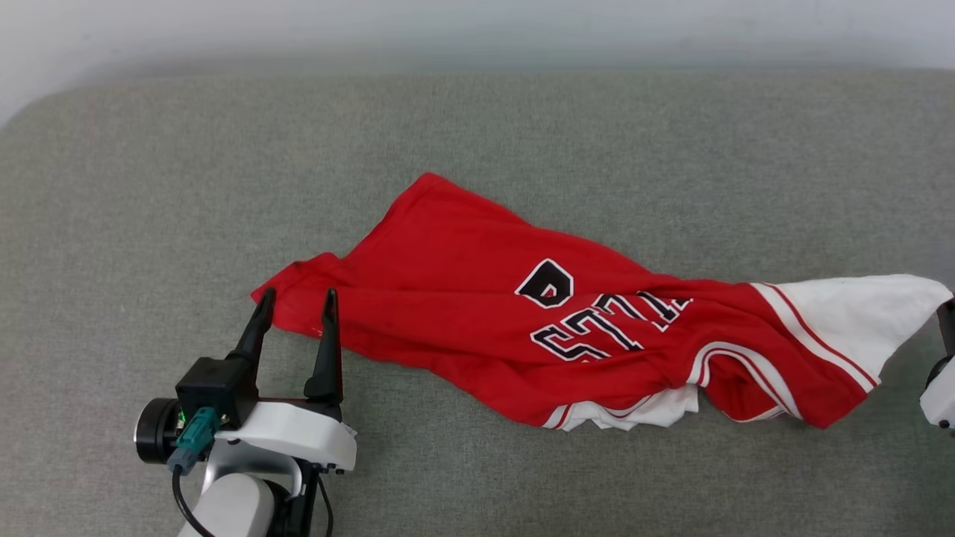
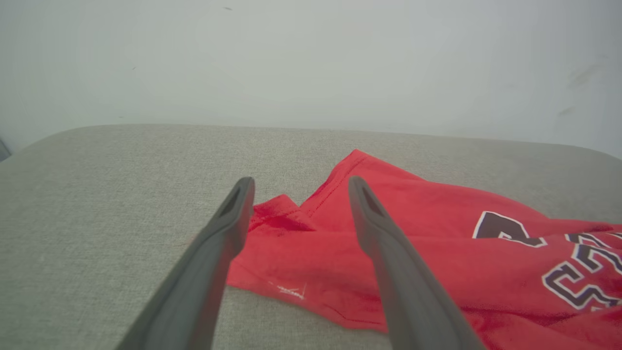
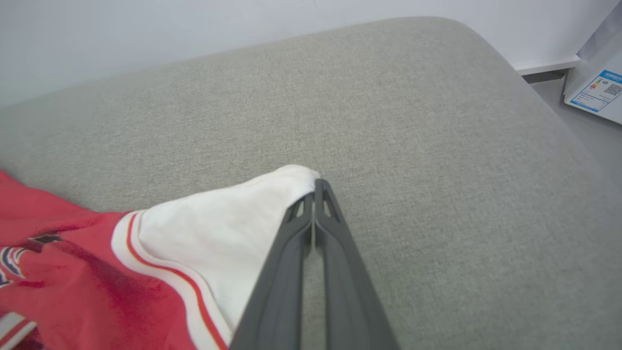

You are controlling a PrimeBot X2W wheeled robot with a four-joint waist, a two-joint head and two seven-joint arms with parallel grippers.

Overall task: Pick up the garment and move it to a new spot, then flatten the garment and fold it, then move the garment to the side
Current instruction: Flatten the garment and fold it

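A grey-green fabric surface point(image 1: 149, 186) with rounded corners stands against a pale wall. The garment point(image 1: 462, 313) lies crumpled across its middle, red body toward the left, white sleeve point(image 3: 218, 223) with red-white striped trim drawn to a point toward the right edge. Its black, white-outlined print point(image 1: 589, 321) is creased and upside down in the head view, so it cannot be read whole. The left gripper point(image 1: 298, 298) has its 2 fingers apart, straddling the garment's left corner. The right gripper point(image 3: 315, 187) is clamped on the sleeve's tip. Beyond the right corner a blue-and-white label point(image 3: 600, 90) bears a QR code, too small to read.
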